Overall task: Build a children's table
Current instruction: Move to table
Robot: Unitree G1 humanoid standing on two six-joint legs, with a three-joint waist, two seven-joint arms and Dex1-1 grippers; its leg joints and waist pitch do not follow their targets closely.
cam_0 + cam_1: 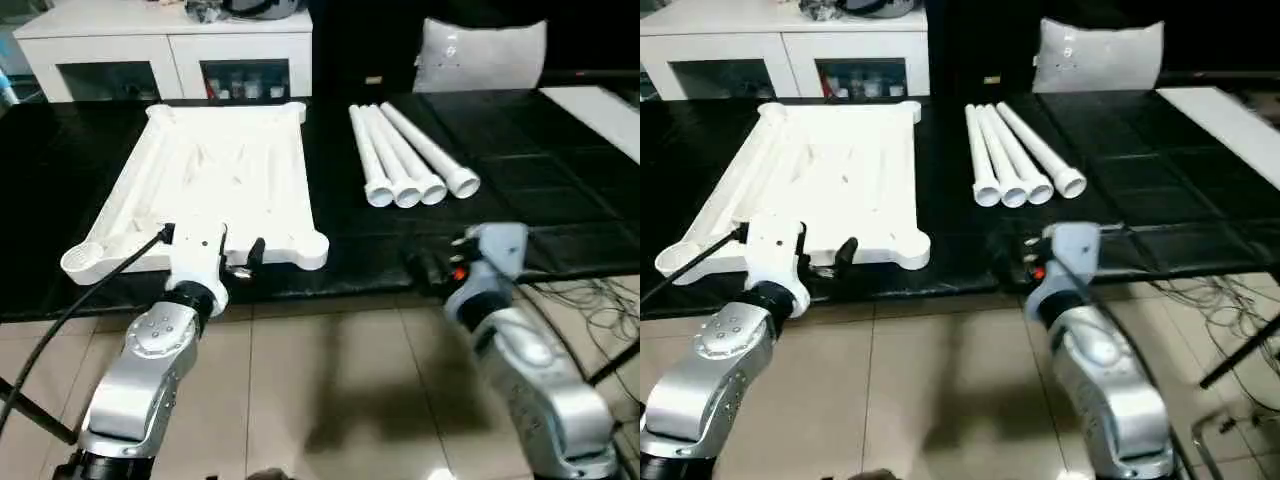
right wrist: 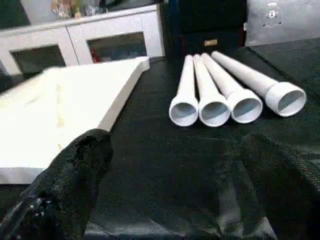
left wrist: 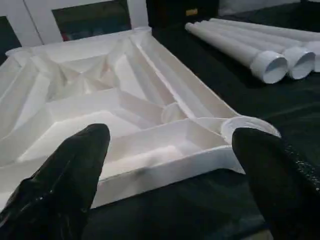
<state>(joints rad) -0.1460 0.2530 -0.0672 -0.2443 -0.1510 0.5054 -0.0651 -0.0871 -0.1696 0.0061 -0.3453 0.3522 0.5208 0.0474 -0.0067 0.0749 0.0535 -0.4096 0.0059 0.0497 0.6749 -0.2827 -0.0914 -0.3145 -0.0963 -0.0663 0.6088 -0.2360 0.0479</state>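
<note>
The children's table lies in parts on the black-covered surface. Its white top [image 1: 215, 175] is upside down at the left, ribs up, with round sockets at the corners. Several white tapered legs [image 1: 405, 155] lie side by side to its right, wide ends toward me. My left gripper [image 3: 170, 135] is open just off the top's near edge, close to the near right corner socket [image 3: 245, 125], holding nothing. My right gripper [image 2: 175, 140] is open and empty at the surface's front edge, a short way in front of the legs' [image 2: 215, 107] open ends.
A white cabinet [image 1: 170, 45] stands behind the surface and a white cushion-like thing [image 1: 480, 50] at the back right. A white board [image 1: 600, 110] lies at the far right. Cables [image 1: 600, 300] trail over the tiled floor on my right.
</note>
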